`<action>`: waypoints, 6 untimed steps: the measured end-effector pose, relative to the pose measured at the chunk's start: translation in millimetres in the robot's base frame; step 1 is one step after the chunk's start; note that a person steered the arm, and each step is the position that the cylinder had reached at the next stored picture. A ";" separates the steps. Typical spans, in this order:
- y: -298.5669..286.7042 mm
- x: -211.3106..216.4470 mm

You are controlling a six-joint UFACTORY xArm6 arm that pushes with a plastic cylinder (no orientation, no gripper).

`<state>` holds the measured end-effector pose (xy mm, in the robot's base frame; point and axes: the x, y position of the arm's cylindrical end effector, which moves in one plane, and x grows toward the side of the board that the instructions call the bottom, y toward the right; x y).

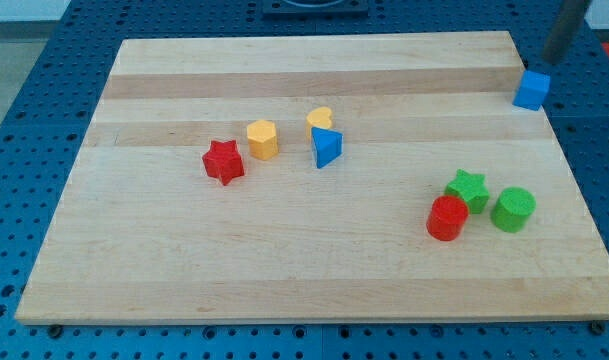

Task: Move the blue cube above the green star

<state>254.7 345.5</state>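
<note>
The blue cube (531, 89) sits at the board's right edge near the view's top right. The green star (467, 188) lies lower on the right side, well below the cube and a little to its left. My rod comes down from the top right corner, and my tip (550, 61) is just above and to the right of the blue cube, close to it.
A red cylinder (447, 218) touches the green star's lower left, and a green cylinder (513, 209) stands at its right. Near the middle are a red star (223, 162), a yellow hexagon block (263, 139), a yellow heart (321, 119) and a blue triangle (326, 148). The wooden board (284, 270) lies on a blue perforated table.
</note>
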 end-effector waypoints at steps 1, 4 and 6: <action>-7.3 29.5; -68.0 51.5; -5.6 69.6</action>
